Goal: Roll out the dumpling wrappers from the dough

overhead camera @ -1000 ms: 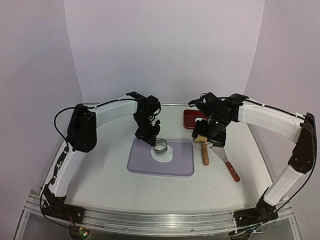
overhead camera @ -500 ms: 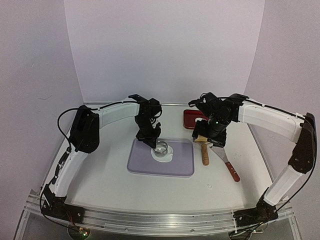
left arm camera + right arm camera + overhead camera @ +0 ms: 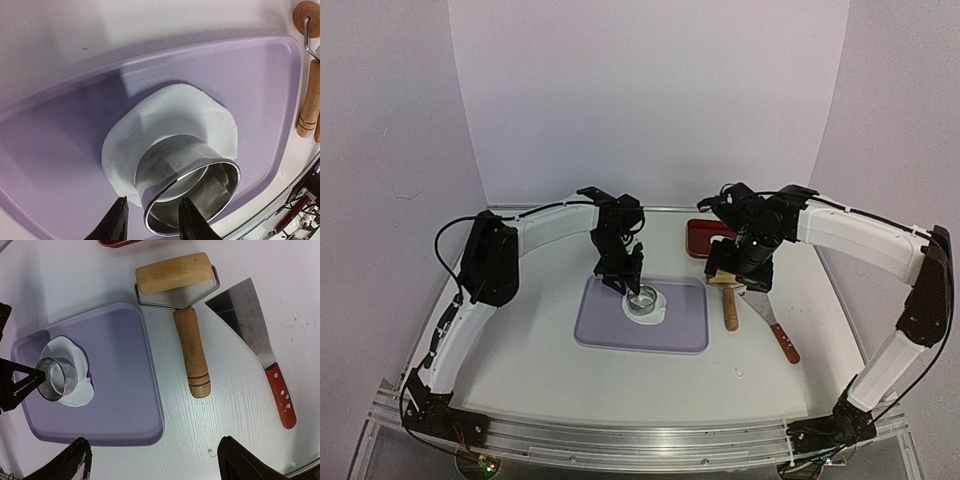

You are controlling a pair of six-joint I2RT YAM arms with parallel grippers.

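Note:
The dough [image 3: 170,107] is a thin white sheet lying on the purple mat [image 3: 60,140]. The metal ring cutter [image 3: 175,165] stands upright on it. My left gripper [image 3: 152,222] is low over the cutter with its jaws partly apart, one finger outside the near wall and one over the opening; neither visibly touches it. In the top view the left gripper [image 3: 625,275] is just behind the cutter [image 3: 643,298]. My right gripper [image 3: 155,465] is wide open and empty, above the table beside the mat's corner. No cut-out wrappers are in view.
A wooden roller [image 3: 190,340] lies on the table right of the mat, handle toward the near edge. A metal scraper with a red handle [image 3: 250,315] lies right of it. A red tray [image 3: 705,238] sits at the back. White walls close in the table.

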